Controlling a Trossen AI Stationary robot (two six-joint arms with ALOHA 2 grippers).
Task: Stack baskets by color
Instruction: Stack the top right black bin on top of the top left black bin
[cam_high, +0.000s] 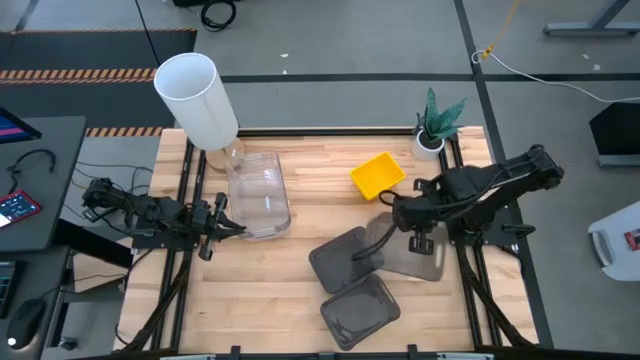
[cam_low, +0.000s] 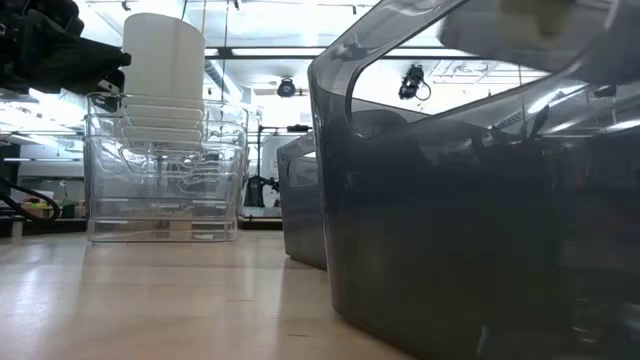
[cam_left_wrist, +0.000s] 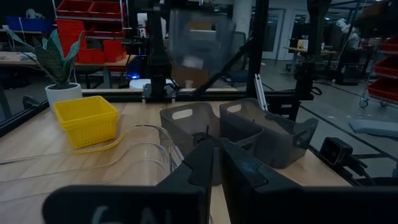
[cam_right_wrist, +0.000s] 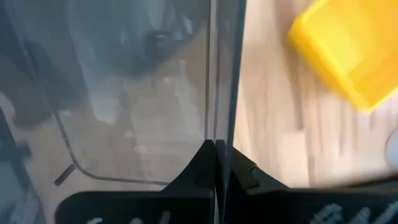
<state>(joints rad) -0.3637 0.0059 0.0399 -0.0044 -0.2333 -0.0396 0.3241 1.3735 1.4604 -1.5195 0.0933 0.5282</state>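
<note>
My right gripper (cam_high: 398, 216) points down, shut on a dark grey basket (cam_high: 408, 250) that shows high and blurred in the left wrist view (cam_left_wrist: 199, 37). Two more dark grey baskets (cam_high: 343, 258) (cam_high: 360, 310) rest on their bases on the table. The yellow basket (cam_high: 377, 175) stands at the back, by the plant. Nested clear baskets (cam_high: 258, 195) stand at the left. My left gripper (cam_high: 222, 226) waits level beside them, shut with nothing in it (cam_left_wrist: 216, 163). My right gripper pinches the thin upper wall (cam_right_wrist: 214, 118) of the dark grey basket between its two fingers, one inside the basket and one outside. The fingers come from above, pointing down. The basket hangs below them, lifted clear of the table.
A tall white cylinder (cam_high: 197, 98) stands at the back left, behind the clear baskets. A small potted plant (cam_high: 432, 125) sits at the back right. Bare wood shows in the table's middle (cam_high: 310, 215) and near left (cam_high: 240, 300).
</note>
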